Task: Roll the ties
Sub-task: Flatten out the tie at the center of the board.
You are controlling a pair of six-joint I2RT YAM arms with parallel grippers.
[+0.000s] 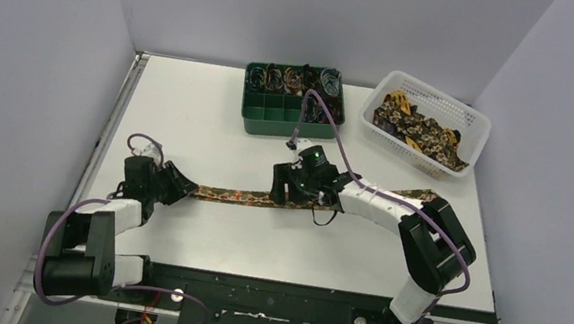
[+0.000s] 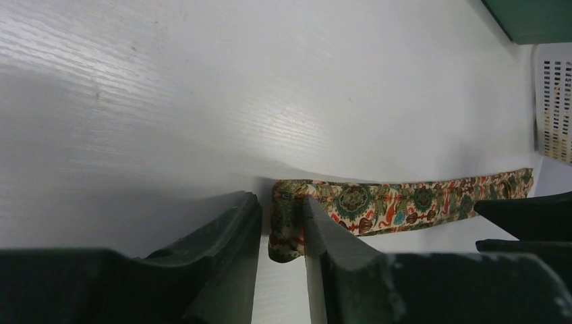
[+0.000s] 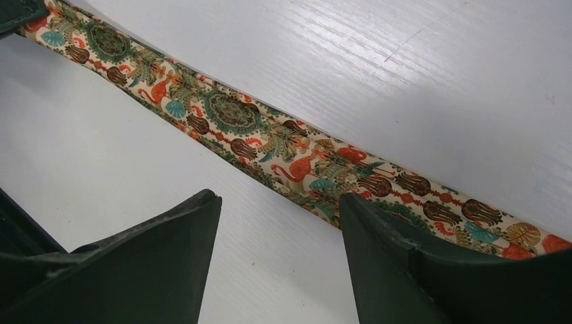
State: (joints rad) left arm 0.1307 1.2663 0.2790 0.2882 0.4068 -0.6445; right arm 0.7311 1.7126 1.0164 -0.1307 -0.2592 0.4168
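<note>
One tie [image 1: 243, 198], a flat strip in a brown, gold and red print, lies across the middle of the table. My left gripper [image 1: 184, 187] is at its left end. In the left wrist view the jaws [image 2: 280, 209] stand narrowly apart with the tie's folded end [image 2: 287, 226] between them. The end rests against the right finger [image 2: 317, 229], with a slim gap to the left finger. My right gripper [image 1: 283, 189] is over the tie's middle, wide open [image 3: 278, 199] and empty. Its right finger [image 3: 378, 236] overlaps the near edge of the tie [image 3: 236, 115].
A green compartment box [image 1: 289, 128] stands at the back centre; its rear cells hold dark items and thin coloured loops. A white basket [image 1: 408, 146] at the back right holds more printed ties [image 1: 419, 131]. Grey walls close in on both sides.
</note>
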